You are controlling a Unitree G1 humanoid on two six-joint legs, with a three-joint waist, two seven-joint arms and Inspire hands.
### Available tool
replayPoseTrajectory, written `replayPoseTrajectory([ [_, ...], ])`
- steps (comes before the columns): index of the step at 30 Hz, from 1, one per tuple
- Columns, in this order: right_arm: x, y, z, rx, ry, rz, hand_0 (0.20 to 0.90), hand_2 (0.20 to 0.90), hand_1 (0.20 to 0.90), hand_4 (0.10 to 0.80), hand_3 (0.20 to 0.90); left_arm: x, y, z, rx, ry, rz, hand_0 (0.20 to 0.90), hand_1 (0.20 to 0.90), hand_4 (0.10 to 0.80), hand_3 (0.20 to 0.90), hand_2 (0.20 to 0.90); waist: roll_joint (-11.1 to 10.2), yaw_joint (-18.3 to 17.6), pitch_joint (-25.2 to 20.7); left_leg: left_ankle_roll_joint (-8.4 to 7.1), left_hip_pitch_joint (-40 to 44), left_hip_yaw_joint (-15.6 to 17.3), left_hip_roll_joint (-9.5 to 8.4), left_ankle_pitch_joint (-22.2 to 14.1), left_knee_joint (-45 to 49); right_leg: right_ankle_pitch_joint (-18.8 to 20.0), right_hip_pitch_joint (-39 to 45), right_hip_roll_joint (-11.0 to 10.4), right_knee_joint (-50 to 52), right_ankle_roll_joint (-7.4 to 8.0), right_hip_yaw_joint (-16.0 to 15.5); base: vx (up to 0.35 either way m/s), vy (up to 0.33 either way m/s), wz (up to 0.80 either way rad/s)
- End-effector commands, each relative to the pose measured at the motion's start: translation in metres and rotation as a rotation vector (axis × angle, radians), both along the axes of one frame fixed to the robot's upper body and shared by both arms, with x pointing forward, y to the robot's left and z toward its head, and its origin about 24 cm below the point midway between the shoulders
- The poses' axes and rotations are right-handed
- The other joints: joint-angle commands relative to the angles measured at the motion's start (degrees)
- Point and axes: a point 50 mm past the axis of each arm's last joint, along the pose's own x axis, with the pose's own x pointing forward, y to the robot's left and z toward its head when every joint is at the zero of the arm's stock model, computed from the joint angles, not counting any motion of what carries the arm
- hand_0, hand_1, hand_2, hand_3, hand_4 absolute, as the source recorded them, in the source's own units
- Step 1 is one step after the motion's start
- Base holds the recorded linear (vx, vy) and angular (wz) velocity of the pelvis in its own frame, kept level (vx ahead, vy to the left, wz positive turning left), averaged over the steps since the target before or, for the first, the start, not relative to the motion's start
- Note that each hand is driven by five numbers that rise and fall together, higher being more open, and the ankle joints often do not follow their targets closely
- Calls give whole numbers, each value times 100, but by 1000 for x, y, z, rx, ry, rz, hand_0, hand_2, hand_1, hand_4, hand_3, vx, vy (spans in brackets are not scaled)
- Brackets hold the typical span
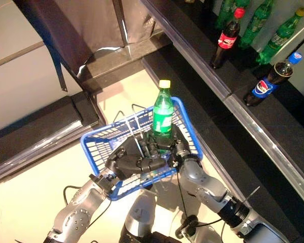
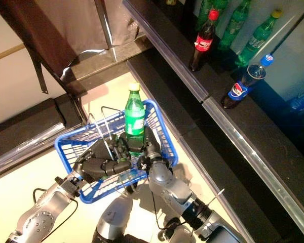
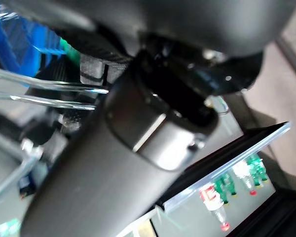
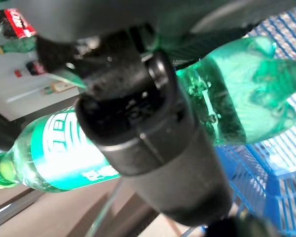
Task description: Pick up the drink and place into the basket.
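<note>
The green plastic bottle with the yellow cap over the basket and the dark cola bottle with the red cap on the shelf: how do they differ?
The green plastic bottle with the yellow cap is clear green; the dark cola bottle with the red cap is nearly black with a red label. The green one is gripped by the right hand above the blue wire basket; the cola one stands free on the dark shelf. Both are upright and capped.

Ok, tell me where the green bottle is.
The green bottle stands upright in the right hand, over the blue basket that the left hand holds.

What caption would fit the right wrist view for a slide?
Right hand grips a green drink bottle just above the blue basket.
</note>
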Motion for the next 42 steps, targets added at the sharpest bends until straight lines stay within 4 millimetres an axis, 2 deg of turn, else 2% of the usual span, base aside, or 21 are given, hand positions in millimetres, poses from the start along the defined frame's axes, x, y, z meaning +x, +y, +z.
replayPoseTrajectory([
  [1, 4, 41, 45, 129, -207, 61, 300, 300, 300, 100, 200, -21, -34, 92, -313, -526, -288, 300, 300, 100, 200, 300, -54, -1, -1409, 260, -256, -188, -318, -14, 351, 460, 320, 459, -594, -491, -363, 35, 0, 5],
  [4, 7, 40, 31, 118, -149, 30, 300, 300, 300, 100, 200, -22, -33, 93, -321, -521, -295, 300, 300, 100, 200, 300, -44, 42, -1424, 257, -279, -215, -334, -21, 372, 442, 333, 453, -579, -497, -399, 31, 4, 7],
  [6, 7, 38, 7, 106, -55, -19, 300, 300, 300, 100, 200, -23, -31, 94, -322, -533, -302, 300, 300, 100, 200, 300, -55, 114, -1410, 222, -246, -255, -353, -161, 430, 287, 373, 453, -499, -464, -351, 107, -43, 12],
  [11, 2, 36, -29, 97, 91, -83, 300, 300, 300, 100, 200, -25, -30, 95, -329, -546, -319, 300, 300, 100, 200, 300, -30, 204, -1392, 224, -268, -314, -389, -193, 460, 254, 394, 436, -454, -469, -401, 48, -10, 5],
  [15, -4, 35, -54, 155, 230, -120, 300, 300, 300, 100, 200, -25, -32, 96, -334, -549, -328, 300, 300, 100, 200, 300, -3, 246, -1357, 217, -300, -340, -399, -203, 482, 247, 393, 429, -436, -465, -421, 13, -6, 4],
  [16, -4, 35, -54, 155, 230, -120, 300, 300, 300, 100, 200, -25, -32, 96, -334, -549, -328, 300, 300, 100, 200, 300, -3, 246, -1357, 217, -300, -340, -399, -203, 482, 247, 393, 429, -436, -465, -421, 0, 0, 0],
  [18, -13, 35, -72, 306, 364, -146, 300, 300, 300, 100, 200, -27, -33, 98, -346, -560, -342, 300, 300, 100, 200, 300, 26, 254, -1311, 211, -326, -346, -404, -202, 490, 244, 372, 434, -415, -462, -414, 0, -6, 2],
  [19, -14, 35, -74, 319, 372, -149, 300, 300, 300, 100, 200, -27, -34, 97, -346, -560, -343, 300, 300, 100, 200, 300, 28, 254, -1306, 212, -326, -346, -405, -202, 490, 245, 371, 434, -413, -461, -412, 5, -11, 5],
  [23, -23, 39, -89, 571, 506, -185, 300, 300, 300, 100, 200, -29, -35, 98, -360, -568, -376, 300, 300, 100, 200, 300, 69, 278, -1263, 219, -340, -355, -415, -203, 506, 243, 365, 432, -383, -457, -420, 0, 0, 0],
  [27, -26, 43, -97, 730, 585, -152, 300, 300, 300, 100, 200, -31, -38, 96, -370, -536, -409, 300, 300, 100, 200, 300, 103, 331, -1242, 220, -367, -358, -435, -187, 536, 250, 369, 427, -353, -454, -438, 17, -7, 0],
  [33, -20, 39, -95, 938, 612, -193, 300, 300, 300, 100, 200, -32, -32, 91, -376, -499, -404, 300, 300, 100, 200, 300, 114, 425, -1249, 227, -387, -364, -448, -151, 535, 270, 401, 404, -341, -436, -523, 60, -7, 0],
  [38, -22, 47, -92, 979, 625, -106, 300, 300, 300, 100, 200, -35, -29, 88, -366, -497, -417, 300, 300, 100, 200, 300, 145, 496, -1218, 245, -395, -398, -473, -120, 511, 285, 407, 384, -319, -417, -586, 35, -4, 2],
  [42, -32, 47, -102, 1079, 706, -114, 300, 300, 300, 100, 200, -37, -26, 85, -368, -484, -415, 300, 300, 100, 200, 300, 145, 528, -1231, 262, -384, -401, -492, -84, 491, 306, 426, 376, -319, -392, -610, 55, 1, 16],
])
